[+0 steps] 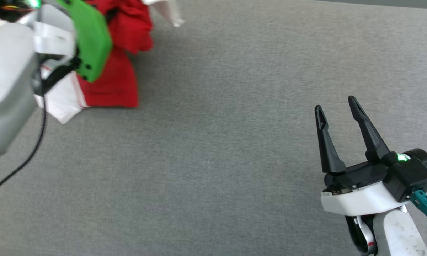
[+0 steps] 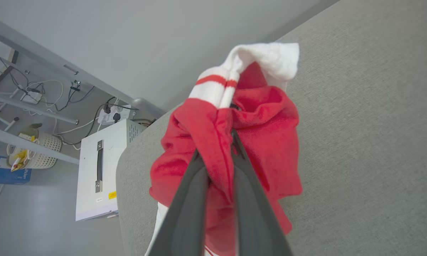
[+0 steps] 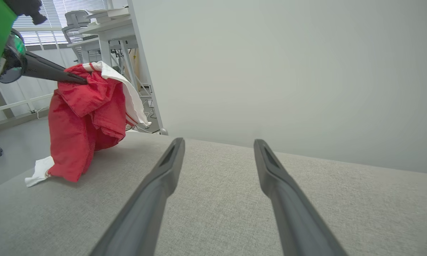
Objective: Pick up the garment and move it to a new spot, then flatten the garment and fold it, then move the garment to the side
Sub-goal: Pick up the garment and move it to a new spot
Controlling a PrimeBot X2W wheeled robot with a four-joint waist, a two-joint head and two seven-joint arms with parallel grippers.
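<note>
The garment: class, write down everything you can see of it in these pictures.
The garment is a red T-shirt of soft, crumpled fabric with white sleeves and thin red-and-white stripes at the joins. It hangs bunched from the left gripper, shut on its upper folds; its lower end and one white sleeve touch the grey table.

Grey woven-fabric desk, flat and even, with a rounded corner at the far left. At its far left edge, touching the surface, the hanging red lower end and one white sleeve tip of the garment; bunched upper part raised off it.
</note>
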